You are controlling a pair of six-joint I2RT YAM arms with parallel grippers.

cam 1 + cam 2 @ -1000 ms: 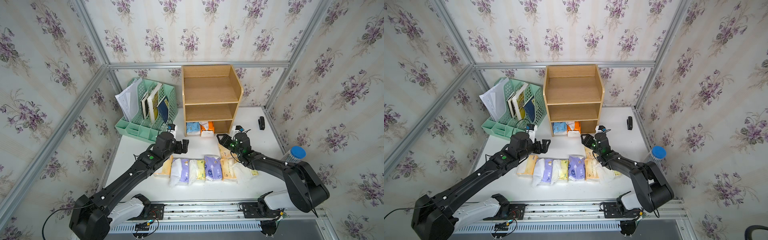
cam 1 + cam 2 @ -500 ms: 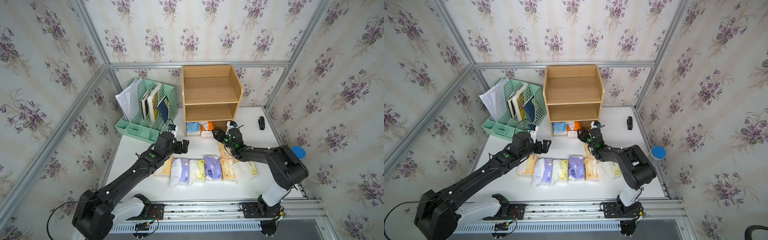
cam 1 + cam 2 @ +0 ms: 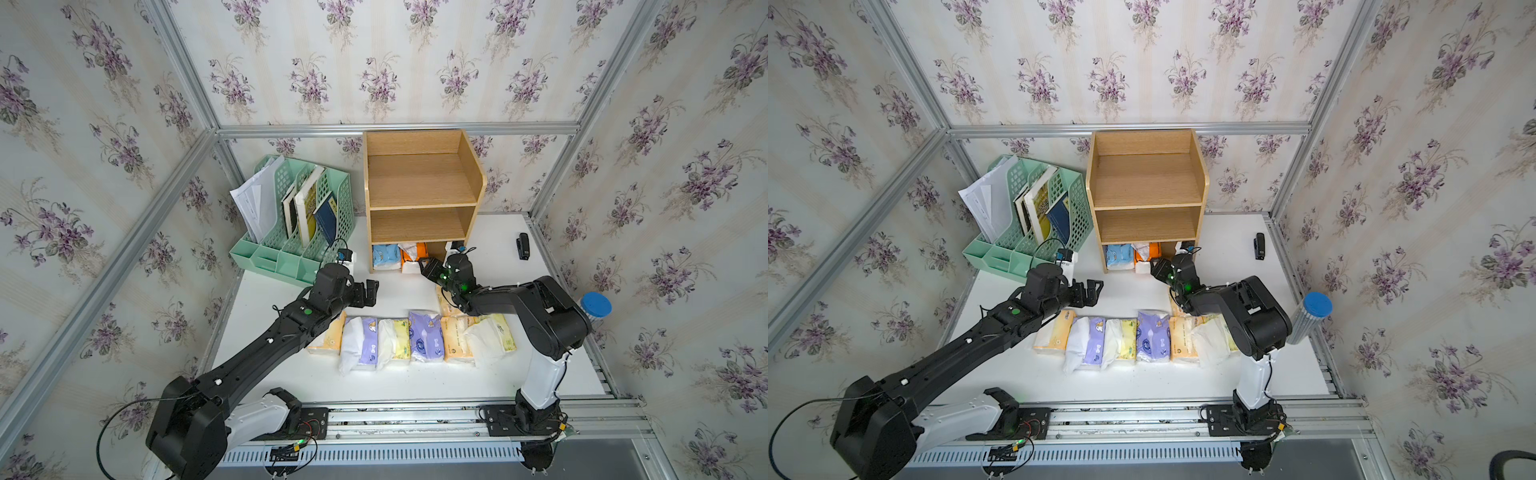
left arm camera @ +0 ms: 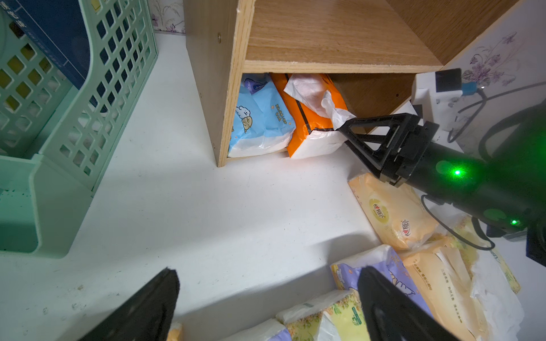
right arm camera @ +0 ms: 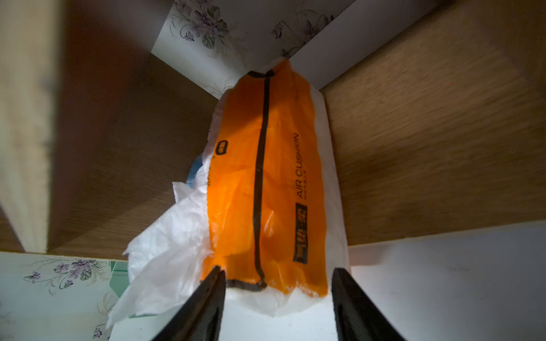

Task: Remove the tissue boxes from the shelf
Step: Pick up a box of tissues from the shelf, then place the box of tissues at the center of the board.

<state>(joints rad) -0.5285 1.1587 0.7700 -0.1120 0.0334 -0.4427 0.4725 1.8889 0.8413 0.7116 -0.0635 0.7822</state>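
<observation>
Right gripper (image 5: 277, 274) is up at the mouth of the shelf (image 3: 422, 183), down at the bottom tier. Its jaws are apart, one finger on each side of the near end of the orange pack (image 5: 266, 177). Both fingers sit right at the wrapper's edges in the right wrist view, but whether they press on it I cannot tell.

That orange pack lies in the bottom tier, angled, with its white front end poking out past the shelf's front edge onto the table (image 3: 415, 382). A crumpled sheet of white tissue spills from its top. Touching it on the far side is the light-blue pack (image 4: 260, 118), tucked against the side panel nearest the mint-green file rack (image 3: 291, 249).

Over to the left gripper (image 3: 368, 293): jaws spread wide with nothing between them, hanging over bare table in front of the shelf, near the file rack.

Below it runs the row of packs (image 3: 409, 340), six side by side on the table in pale orange, purple, yellow, purple, orange and pale green-yellow. A seventh, the pale-orange pack (image 4: 390, 209), lies just behind the row, partly under the right arm.
</observation>
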